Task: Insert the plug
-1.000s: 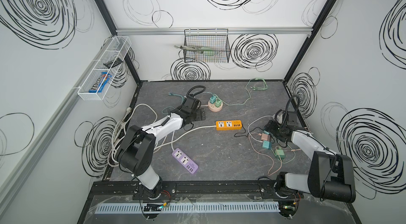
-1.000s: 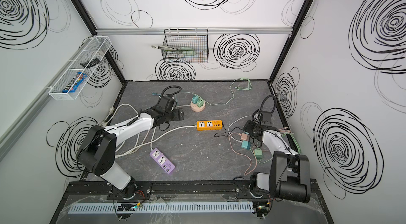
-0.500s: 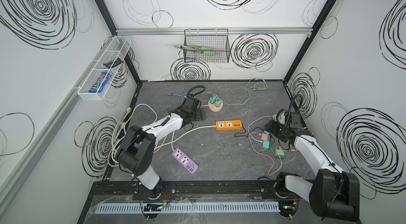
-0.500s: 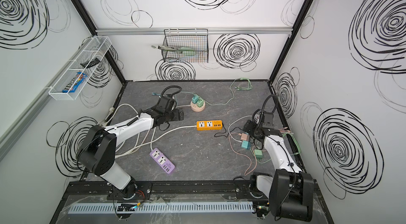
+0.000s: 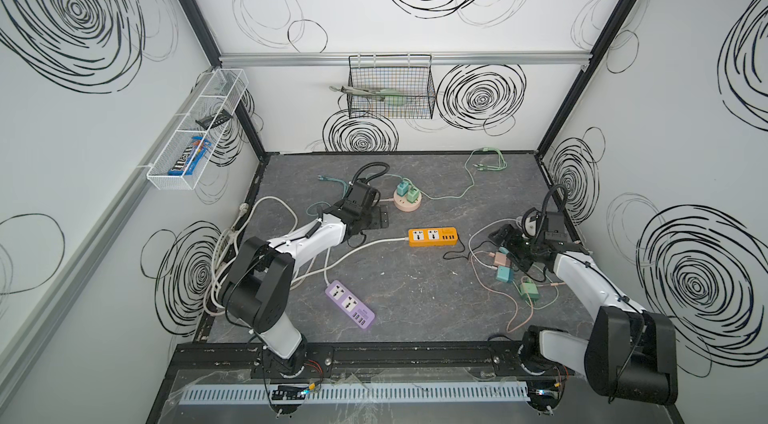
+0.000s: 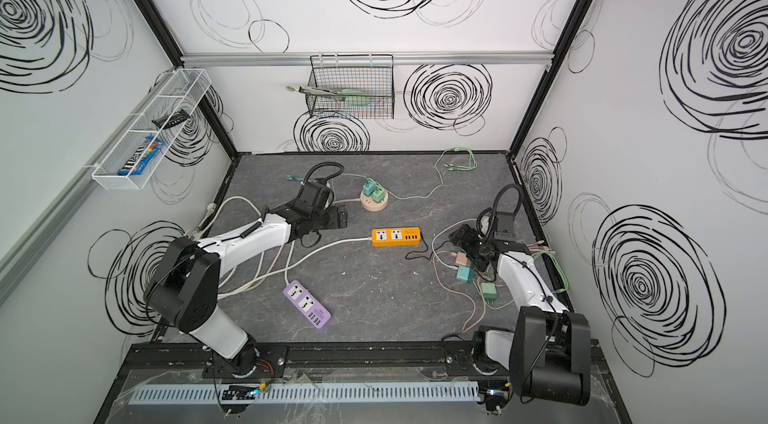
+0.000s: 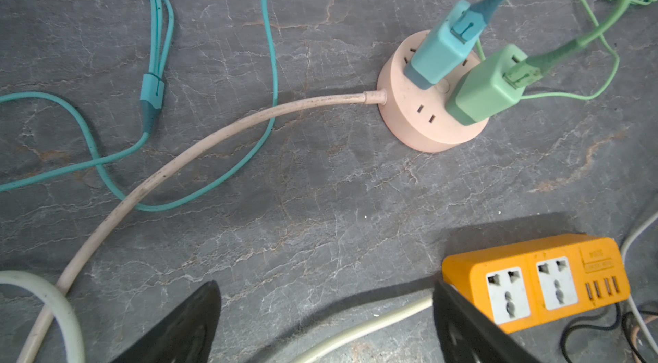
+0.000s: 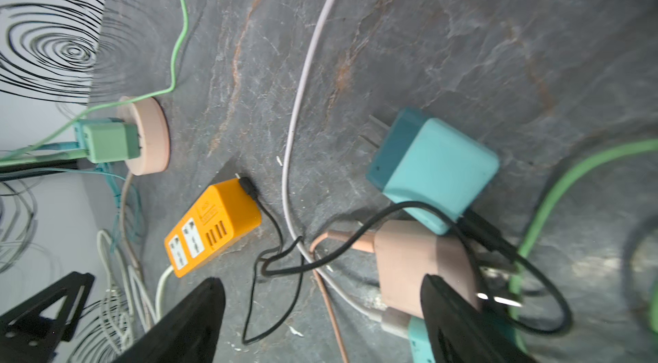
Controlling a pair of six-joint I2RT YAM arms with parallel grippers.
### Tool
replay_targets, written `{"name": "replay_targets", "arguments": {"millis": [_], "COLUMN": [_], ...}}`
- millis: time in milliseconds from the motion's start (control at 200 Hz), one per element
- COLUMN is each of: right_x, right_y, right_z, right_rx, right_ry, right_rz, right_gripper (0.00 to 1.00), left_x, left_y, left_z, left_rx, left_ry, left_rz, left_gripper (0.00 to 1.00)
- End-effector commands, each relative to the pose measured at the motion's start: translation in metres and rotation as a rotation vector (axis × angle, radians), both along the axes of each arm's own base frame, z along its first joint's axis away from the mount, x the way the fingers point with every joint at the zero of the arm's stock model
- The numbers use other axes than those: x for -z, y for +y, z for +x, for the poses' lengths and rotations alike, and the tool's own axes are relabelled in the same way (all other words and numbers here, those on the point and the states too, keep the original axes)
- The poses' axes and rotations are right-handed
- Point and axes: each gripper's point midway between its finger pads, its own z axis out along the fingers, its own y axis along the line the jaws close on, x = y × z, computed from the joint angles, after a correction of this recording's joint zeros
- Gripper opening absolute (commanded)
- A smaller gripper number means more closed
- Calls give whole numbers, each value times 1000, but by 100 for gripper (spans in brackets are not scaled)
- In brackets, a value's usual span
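**Right arm swings out over the loose plugs**

Right gripper (image 8: 320, 281) now hangs low, jaws spread wide and empty. The pink charger plug (image 8: 416, 265) lies just beside one finger, outside the gap, with its cable end toward the gap and its prongs pointing away. The left gripper (image 7: 325, 284), also wide open, hovers well apart by the orange power strip (image 7: 534, 279).

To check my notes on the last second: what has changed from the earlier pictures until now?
The right arm swung its elbow toward the front rail and partly back. The right gripper remained open over the loose chargers, holding nothing. The left gripper, also open, the chargers and the orange strip did not move.
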Motion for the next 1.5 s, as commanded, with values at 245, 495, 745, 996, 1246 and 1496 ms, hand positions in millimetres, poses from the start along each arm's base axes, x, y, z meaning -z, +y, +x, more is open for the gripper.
{"name": "replay_targets", "arguments": {"millis": [245,495,745,996,1246,1496], "right_x": [1,6,-20,-75,-65,-9], "right_y": [24,16,12,1,4,17], "right_z": [22,47,73,82,75,62], "right_rx": [115,206,147,76,-26,-268], "right_ry": [-43,-119,-274,-433,-407,-176], "right_rz": [252,245,164,-3,-93,-184], "right_gripper": [96,77,34,0,25,78], "left_x": [4,6,4,4,4,6], "left_y": [3,7,11,10,8,7], "left_z": [1,-2,-4,-3,-3,-4], "left_rx": [2,-5,-11,-8,-4,5], "left_ry": [-5,1,-2,-3,0,4], "left_rz": [18,34,49,45,40,41], "left_gripper": [96,96,96,96,96,96]}}
